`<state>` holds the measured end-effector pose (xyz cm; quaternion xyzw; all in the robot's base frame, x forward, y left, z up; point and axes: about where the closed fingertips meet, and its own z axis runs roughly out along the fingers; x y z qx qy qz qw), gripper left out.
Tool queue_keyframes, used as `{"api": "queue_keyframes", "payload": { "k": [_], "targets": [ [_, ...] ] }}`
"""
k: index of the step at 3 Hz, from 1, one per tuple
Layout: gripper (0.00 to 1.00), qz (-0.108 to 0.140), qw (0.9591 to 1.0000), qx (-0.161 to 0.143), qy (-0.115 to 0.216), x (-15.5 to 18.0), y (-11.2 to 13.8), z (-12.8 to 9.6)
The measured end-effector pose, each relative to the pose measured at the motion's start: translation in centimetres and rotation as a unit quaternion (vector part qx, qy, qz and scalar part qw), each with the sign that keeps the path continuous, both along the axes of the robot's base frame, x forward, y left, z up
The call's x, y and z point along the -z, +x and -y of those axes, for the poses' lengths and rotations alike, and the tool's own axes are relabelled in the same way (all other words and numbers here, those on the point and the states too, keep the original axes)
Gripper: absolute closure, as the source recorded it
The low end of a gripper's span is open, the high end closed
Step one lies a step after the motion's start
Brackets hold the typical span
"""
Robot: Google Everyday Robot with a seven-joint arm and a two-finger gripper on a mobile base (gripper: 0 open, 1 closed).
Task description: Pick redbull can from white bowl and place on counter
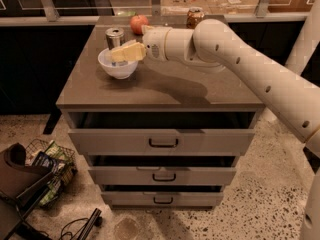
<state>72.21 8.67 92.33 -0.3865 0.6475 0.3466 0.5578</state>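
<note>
We see the main risk in the white bowl (117, 70). It looks light and stands on a narrow foot, so a nudge against its rim could slide or tip it and spill the redbull can (115, 33) onto the tabletop (165, 91). The can is tall and slim for such a shallow dish. A sideways push on its body, rather than a clean squeeze, could topple it against the rim. If it is taken too near one edge of the pads, it may slip or swing as it is lifted and catch the bowl on the way out. The apple (138, 23) lies just behind the bowl, so a wide sweep backward could roll it. The orange-gold can (194, 17) stands well apart at the back and looks safe to us.

The redbull can stands upright inside the bowl, toward the left side of the tabletop. The tool (125, 52) reaches in from the right on the end of the arm (225, 44). It sits just above the bowl's rim at the height of the can's body. It covers the can's lower part, and only the shiny top shows above and to the left. The tool is spread, not pinching the can, but we cannot tell whether it touches the can at all.
</note>
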Motion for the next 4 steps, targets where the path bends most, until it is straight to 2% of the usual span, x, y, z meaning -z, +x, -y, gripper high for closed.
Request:
{"api": "queue_keyframes", "payload": {
  "k": [1, 2, 3, 4],
  "targets": [
    [0.00, 0.003, 0.9996, -0.004, 0.027, 0.9, 0.9, -1.3],
    [0.14, 0.015, 0.9990, -0.010, 0.041, 0.9, 1.2, -2.4],
    [0.38, 0.035, 0.9980, -0.022, 0.047, 0.2, 1.3, -3.7],
    [0.61, 0.038, 0.9978, -0.025, 0.047, 0.1, 1.3, -4.1]
  ]
}}
